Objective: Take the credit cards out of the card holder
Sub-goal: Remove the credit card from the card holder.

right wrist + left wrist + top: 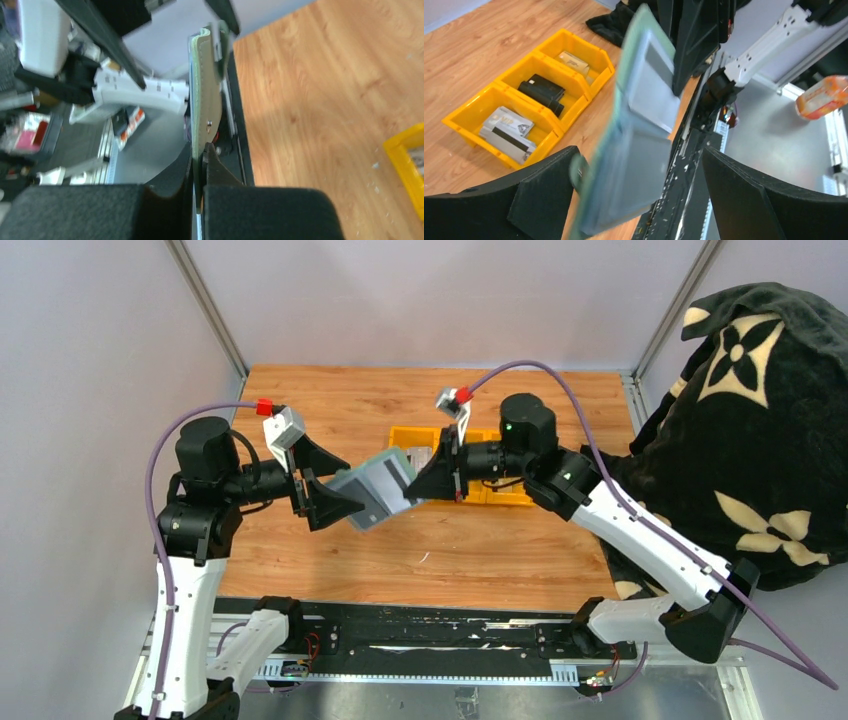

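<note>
Now: right jaws pinch holder (pixel 376 490) by one edge, mid-air; left jaws gape around it. Looks light, floppy; better gripped at spine.

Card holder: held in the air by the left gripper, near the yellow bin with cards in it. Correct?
Wrong gripper. The right gripper holds the card holder: the right wrist view shows it pinched shut on the holder's edge. The left gripper stands open around it. The rest is right: in the air, near the yellow bin with cards in it.
</note>
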You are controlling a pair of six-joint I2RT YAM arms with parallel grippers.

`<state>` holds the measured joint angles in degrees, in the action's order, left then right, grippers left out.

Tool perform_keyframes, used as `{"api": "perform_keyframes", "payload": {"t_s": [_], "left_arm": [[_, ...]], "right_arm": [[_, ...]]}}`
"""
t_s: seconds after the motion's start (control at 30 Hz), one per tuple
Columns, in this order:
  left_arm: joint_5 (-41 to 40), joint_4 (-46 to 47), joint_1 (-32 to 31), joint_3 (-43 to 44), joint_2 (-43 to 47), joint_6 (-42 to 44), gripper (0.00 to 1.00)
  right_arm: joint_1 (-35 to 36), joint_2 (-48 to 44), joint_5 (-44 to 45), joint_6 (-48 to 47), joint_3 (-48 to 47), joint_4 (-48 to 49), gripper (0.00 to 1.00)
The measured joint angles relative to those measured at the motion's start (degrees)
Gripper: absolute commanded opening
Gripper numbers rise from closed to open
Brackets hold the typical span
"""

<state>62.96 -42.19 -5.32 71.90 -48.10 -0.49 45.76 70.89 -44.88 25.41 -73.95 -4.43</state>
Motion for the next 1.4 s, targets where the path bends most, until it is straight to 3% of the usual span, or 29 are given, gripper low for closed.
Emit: {"api": "perform_keyframes", "payload": {"t_s": [0.23, 0.4, 0.53, 0.63, 0.77, 0.93, 1.03, 1.1, 1.23, 1.3, 1.4], "left_arm": [[2.2, -4.7, -1.9, -1.3, -1.4, 9.0, 0.97], [0.9, -10.6, -11.8, -2.0, -3.7, 14.0, 0.92], [0.3, -13.6, -15.2, -2.8, -4.2, 15.9, 0.86], [0.3, -14.9, -16.3, -4.2, -4.2, 16.5, 0.72], [1.4, -16.2, -17.2, -5.3, -5.0, 16.8, 0.4], [2.6, -17.6, -17.4, -5.3, -5.9, 16.3, 0.17], [2.6, -18.1, -17.4, -5.3, -6.1, 16.4, 0.07], [2.1, -18.6, -17.4, -4.7, -6.3, 16.7, 0.05], [-0.3, -19.1, -17.4, -1.5, -7.6, 17.3, 0.03], [-1.0, -19.2, -17.4, 1.2, -8.6, 17.2, 0.02], [-1.3, -16.7, -17.4, 4.7, -9.4, 14.4, 0.0]], "right_arm": [[7.6, 5.1, -0.1, -12.0, -5.3, -22.0, 0.0], [10.3, 9.0, 0.4, -17.2, -12.0, -33.4, 0.0], [11.3, 9.6, 0.7, -20.3, -16.0, -38.7, 0.0], [12.1, 10.2, 1.0, -22.0, -18.6, -41.9, 0.0], [13.1, 12.5, 1.6, -23.5, -22.1, -44.6, 0.0], [13.4, 15.9, 3.1, -24.2, -25.2, -46.0, 0.0], [13.4, 16.6, 4.4, -24.5, -25.8, -46.1, 0.23], [13.4, 15.8, 5.2, -24.2, -24.3, -43.9, 0.32], [13.2, 5.3, 6.2, -18.9, -6.3, -20.4, 0.46], [12.7, -0.6, 7.4, -15.1, 3.2, -8.7, 0.47], [12.3, -6.6, 9.8, -9.5, 13.2, 8.0, 0.41]]}}
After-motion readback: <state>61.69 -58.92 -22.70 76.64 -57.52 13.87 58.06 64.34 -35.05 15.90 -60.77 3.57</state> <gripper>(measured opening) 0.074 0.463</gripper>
